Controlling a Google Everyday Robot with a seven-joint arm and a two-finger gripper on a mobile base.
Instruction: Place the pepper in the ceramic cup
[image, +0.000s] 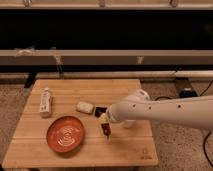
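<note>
The white arm (165, 110) reaches in from your right and is cut off at the frame edge. It lies across the right middle of the light wooden table (75, 90), so you cannot pick out the small whitish ceramic cup. A pale patch under the arm could be the cup or part of the arm. A small black object (99, 110) is half covered by the gripper (105, 125). The white bottle (45, 102) lying on its side at your left carries a label you cannot read. A tiny mark at the table's front right corner (145, 153) is equally illegible. The round orange-red plate (66, 134) shows a pale swirl, and a small whitish oblong block (85, 107) sits beyond it. The gripper points down just right of the plate. It is closed narrowly on the slender dark red chili pepper (106, 131), which hangs upright from its tip.
</note>
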